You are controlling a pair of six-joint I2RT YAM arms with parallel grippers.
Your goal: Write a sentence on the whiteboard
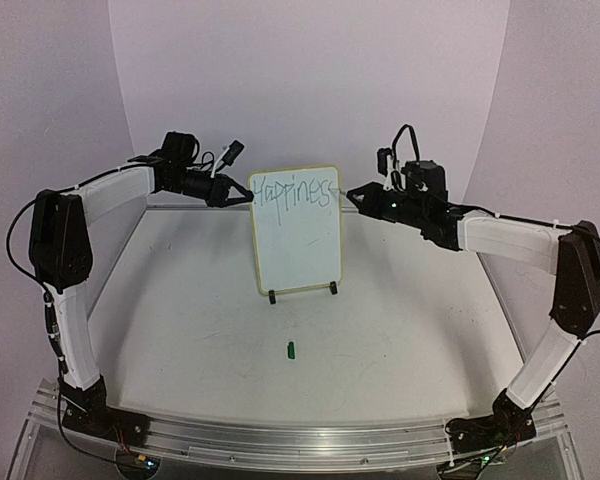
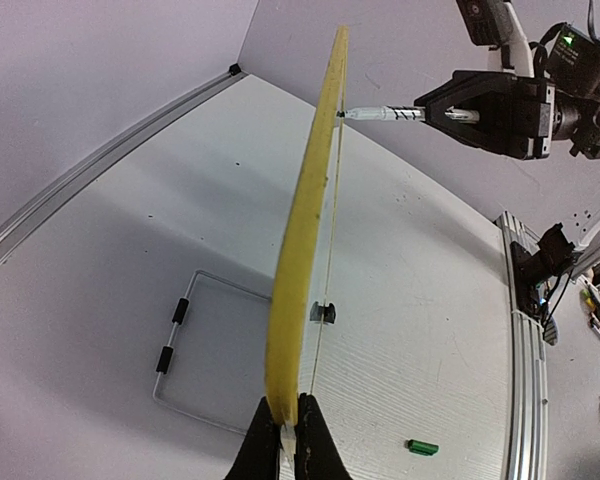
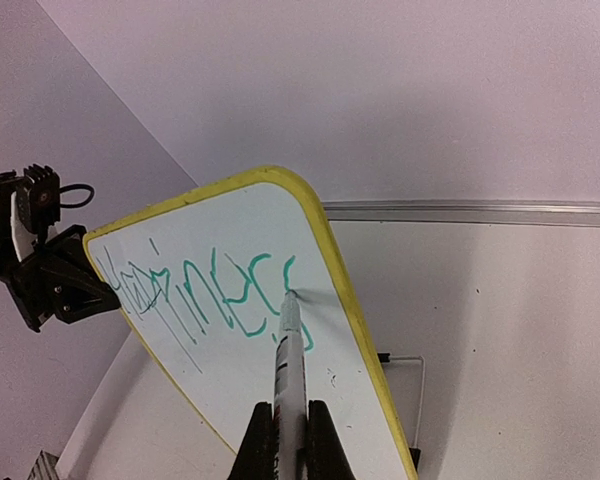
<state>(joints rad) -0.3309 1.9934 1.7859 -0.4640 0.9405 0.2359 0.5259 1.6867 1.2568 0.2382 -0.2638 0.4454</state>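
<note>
Two hands: both pinched shut, as I read them.
Left hand [image 1: 244, 193]: clamped on the upper left rim of the whiteboard [image 1: 296, 240].
Right hand [image 3: 291, 425]: pinching a white pen [image 3: 289, 360]; its tip touches the board face near the upper right corner.
Whiteboard: upright on a wire stand [image 2: 194, 350], mid tabletop [image 1: 400, 340], between my two arms.
Sentence [image 3: 205, 295]: green, one line along the top; I make out "Happines", with the last letter at the pen tip.
Cap [image 1: 291, 349]: small green piece lying on the tabletop in front of the board, apart from it.
</note>
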